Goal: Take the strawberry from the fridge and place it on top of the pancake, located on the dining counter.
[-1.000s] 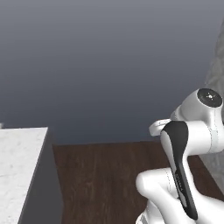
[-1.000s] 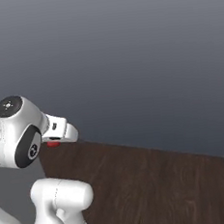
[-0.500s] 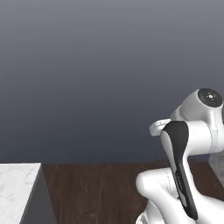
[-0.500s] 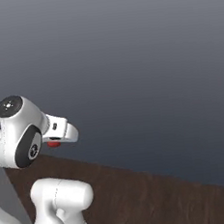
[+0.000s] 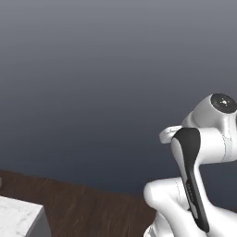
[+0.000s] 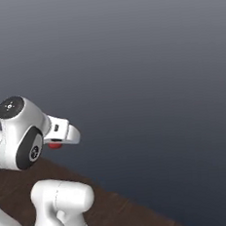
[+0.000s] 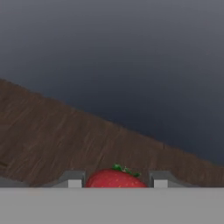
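A: What do the jaws (image 7: 114,183) hold?

B: They are clenched on the strawberry (image 7: 114,178), red with a green top, sitting between the 2 fingertips (image 7: 74,179). From the right base camera, a red spot (image 6: 55,145) shows under the raised white hand.

A: What lies around it?

B: A dark wooden floor (image 7: 52,135) and a plain grey wall (image 6: 145,72). A white marble corner (image 5: 18,220), probably a counter, sits at lower left.
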Controlling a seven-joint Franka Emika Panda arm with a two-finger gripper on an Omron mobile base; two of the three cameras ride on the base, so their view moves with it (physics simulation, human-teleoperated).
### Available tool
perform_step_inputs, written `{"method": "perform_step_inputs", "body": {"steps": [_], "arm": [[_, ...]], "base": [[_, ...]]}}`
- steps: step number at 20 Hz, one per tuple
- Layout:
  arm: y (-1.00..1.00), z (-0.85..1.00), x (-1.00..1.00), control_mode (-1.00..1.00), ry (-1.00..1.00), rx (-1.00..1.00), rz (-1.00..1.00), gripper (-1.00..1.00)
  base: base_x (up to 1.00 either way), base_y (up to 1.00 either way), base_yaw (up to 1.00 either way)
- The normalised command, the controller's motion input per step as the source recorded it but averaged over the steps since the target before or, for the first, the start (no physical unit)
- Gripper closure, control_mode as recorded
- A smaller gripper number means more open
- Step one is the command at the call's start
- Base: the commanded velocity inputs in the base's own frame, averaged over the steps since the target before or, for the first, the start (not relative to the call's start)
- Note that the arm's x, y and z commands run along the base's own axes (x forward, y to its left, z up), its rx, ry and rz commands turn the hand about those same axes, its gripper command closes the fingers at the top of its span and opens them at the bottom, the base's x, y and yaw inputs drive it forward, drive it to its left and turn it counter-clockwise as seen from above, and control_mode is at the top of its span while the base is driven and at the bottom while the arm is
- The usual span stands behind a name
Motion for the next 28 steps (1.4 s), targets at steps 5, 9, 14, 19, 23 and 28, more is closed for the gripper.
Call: {"method": "perform_step_inputs", "body": {"steps": [5,9,14,19,23,28], "arm": [[0.0,0.0,0.0,1.0,0.0,0.0,0.0,1.0],[0.0,0.0,0.0,1.0,0.0,0.0,0.0,1.0],[0.0,0.0,0.0,1.0,0.0,0.0,0.0,1.0],[0.0,0.0,0.0,1.0,0.0,0.0,0.0,1.0],[0.0,0.0,0.0,1.0,0.0,0.0,0.0,1.0],[0.0,0.0,0.0,1.0,0.0,0.0,0.0,1.0]], "base": [[1.0,0.0,0.68],[1.0,-0.03,0.7],[1.0,-0.09,0.69],[1.0,-0.19,0.61],[1.0,-0.13,0.6],[1.0,-0.12,0.55]]}}
